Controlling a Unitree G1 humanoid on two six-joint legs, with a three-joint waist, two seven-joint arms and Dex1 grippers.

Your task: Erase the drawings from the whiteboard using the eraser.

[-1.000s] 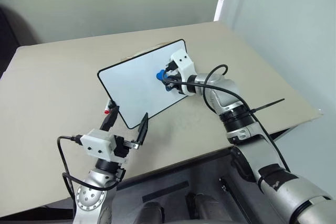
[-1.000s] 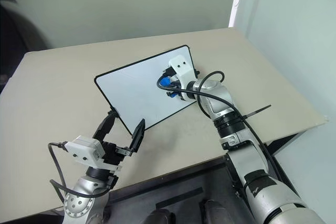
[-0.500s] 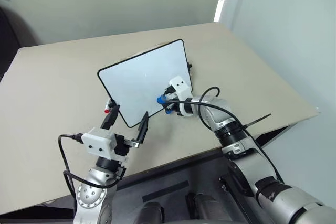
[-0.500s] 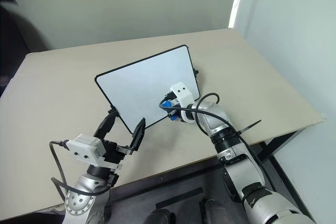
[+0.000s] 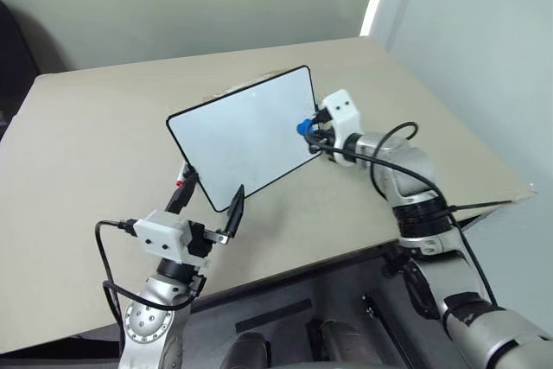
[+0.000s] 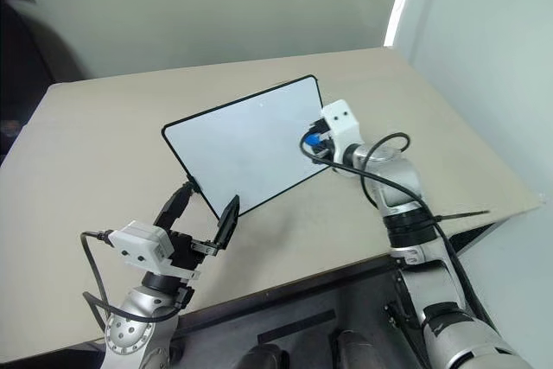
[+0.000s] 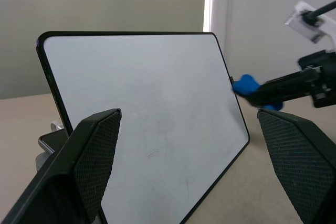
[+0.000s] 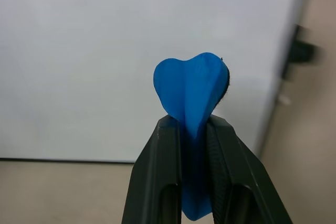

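Swept back up from the whiteboard's near right corner, the eraser now sits at the board's right edge, about halfway along it, pinched tight between the right gripper's fingers and squeezed into a heart shape in the right wrist view. Across the white face I can make out no red drawings, only a faint smudge low on the board in the left wrist view, so the wiping looks nearly or wholly done. Propped upright, the board stands near the middle of the tabletop. At its near left corner the left gripper hangs with fingers spread wide, holding nothing.
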